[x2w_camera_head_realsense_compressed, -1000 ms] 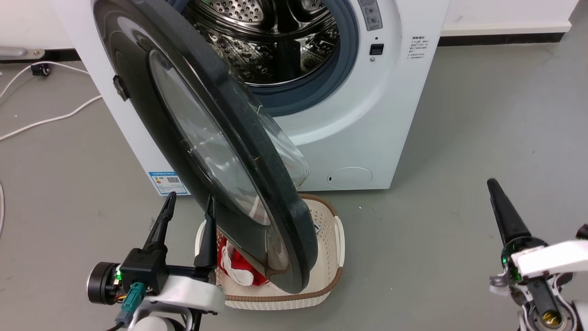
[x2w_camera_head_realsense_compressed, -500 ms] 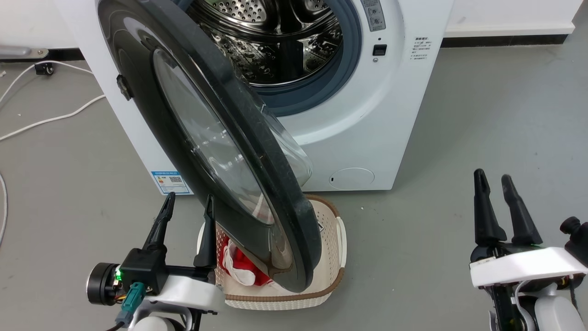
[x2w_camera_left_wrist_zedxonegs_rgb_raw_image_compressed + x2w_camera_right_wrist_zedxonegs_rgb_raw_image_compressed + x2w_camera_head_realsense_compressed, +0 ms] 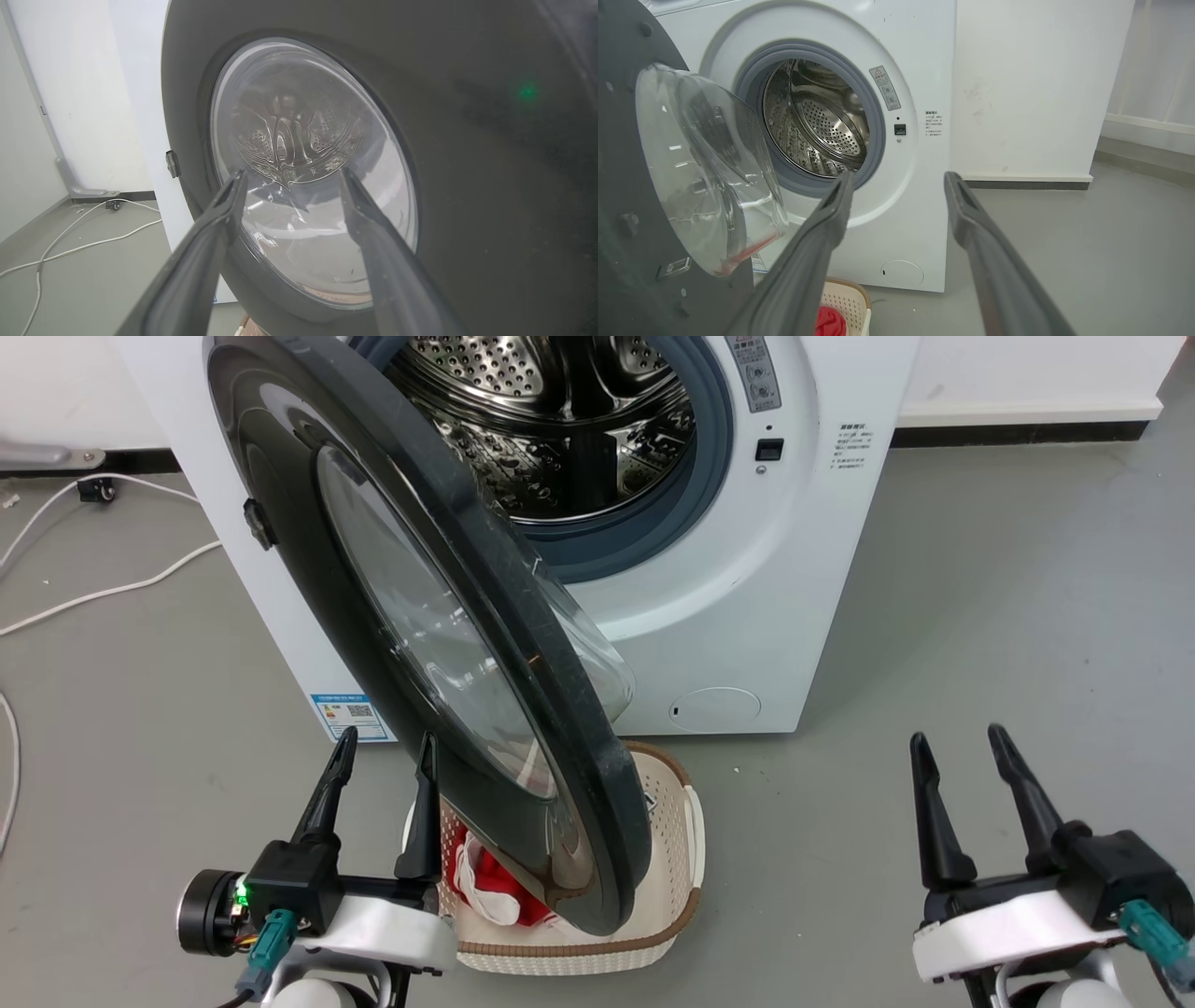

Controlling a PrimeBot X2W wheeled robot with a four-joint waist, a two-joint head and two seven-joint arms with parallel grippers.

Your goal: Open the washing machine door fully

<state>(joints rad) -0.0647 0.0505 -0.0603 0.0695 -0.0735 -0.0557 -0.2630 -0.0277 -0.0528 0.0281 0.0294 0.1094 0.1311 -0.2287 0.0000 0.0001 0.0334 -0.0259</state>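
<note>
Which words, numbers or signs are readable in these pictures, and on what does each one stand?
Blue sticker, low on the washing machine: QR code; print too small.
Grey label beside the drum opening: warning triangle; rest blurred.
Dark print right of it: unreadable.

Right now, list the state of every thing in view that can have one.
large round black-rimmed glass washing machine door: part open, swung out over the basket.
white front-loading washing machine: drum mouth uncovered.
perforated steel drum: no laundry seen inside.
cream plastic basket: holds red and white cloth.
left gripper: open, empty, beside the door's outer face.
right gripper: open, empty, apart from the door.
</note>
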